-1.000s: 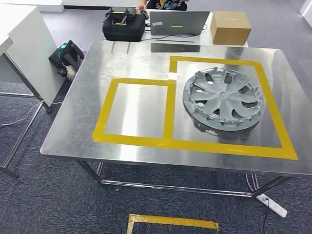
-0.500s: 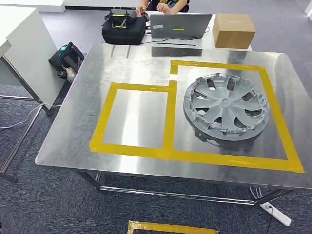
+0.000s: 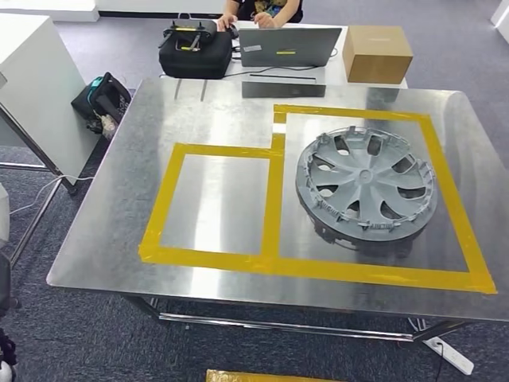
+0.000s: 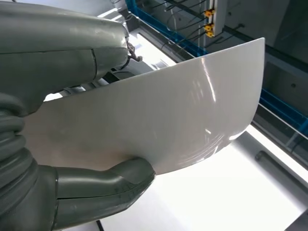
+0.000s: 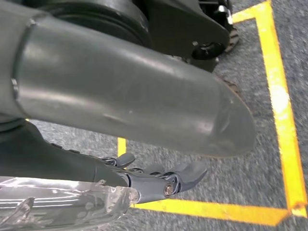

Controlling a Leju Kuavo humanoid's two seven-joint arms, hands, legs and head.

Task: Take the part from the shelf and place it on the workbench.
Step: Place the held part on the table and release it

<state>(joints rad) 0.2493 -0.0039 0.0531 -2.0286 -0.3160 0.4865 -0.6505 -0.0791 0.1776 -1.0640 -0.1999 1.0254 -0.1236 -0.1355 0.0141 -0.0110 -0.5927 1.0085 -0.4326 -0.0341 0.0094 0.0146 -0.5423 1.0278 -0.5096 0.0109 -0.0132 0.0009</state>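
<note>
My left hand point(image 4: 72, 62) grips a white, glossy, curved panel part point(image 4: 181, 110), with the thumb point(image 4: 109, 185) on one face and the fingers over its edge. In the head view the steel workbench point(image 3: 114, 215) stands in front of me with two yellow-taped boxes. The small left box point(image 3: 161, 203) holds nothing. A grey wheel cover point(image 3: 366, 183) lies in the large right box point(image 3: 448, 195). My right hand point(image 5: 127, 96) hangs over grey carpet, its fingers point(image 5: 171, 179) stretched out and holding nothing.
Behind the bench a person point(image 3: 261, 9) sits at a laptop point(image 3: 288, 46), beside a black case point(image 3: 195, 48) and a cardboard box point(image 3: 378, 52). A white table point(image 3: 36, 87) and a bag point(image 3: 102, 99) stand at the left. Yellow floor tape point(image 3: 270, 376) and a power strip point(image 3: 450, 356) lie below.
The whole head view has shifted: the workbench sits lower and a little nearer in the picture. The wheel cover keeps its place inside the right box.
</note>
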